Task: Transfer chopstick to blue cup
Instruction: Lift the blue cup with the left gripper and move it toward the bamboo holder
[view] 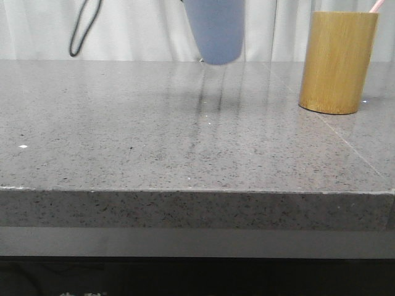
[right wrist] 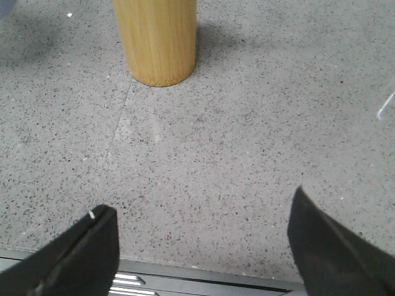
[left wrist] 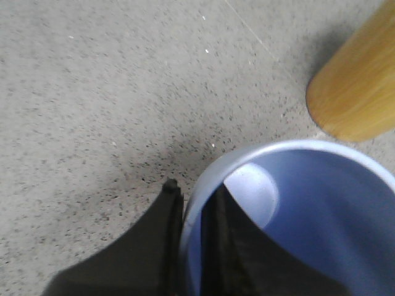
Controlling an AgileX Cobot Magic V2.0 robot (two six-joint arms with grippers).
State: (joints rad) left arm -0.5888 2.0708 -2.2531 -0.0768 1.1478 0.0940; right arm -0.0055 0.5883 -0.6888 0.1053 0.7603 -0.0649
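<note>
Granite-grey table (view: 123, 123) fills the front view; the blue cup (view: 216, 31) hangs clear above it near the middle, and the bamboo holder (view: 336, 61) stands at the right with a pink chopstick tip (view: 375, 5) poking out. Left wrist view: the left gripper (left wrist: 192, 228) pinches the cup's rim (left wrist: 203, 185), one finger outside, one inside, the cup's inside showing its blue wall and pale bottom. Right wrist view: the right gripper (right wrist: 203, 246) is spread wide, holding nothing, above the table short of the holder (right wrist: 159, 40).
</note>
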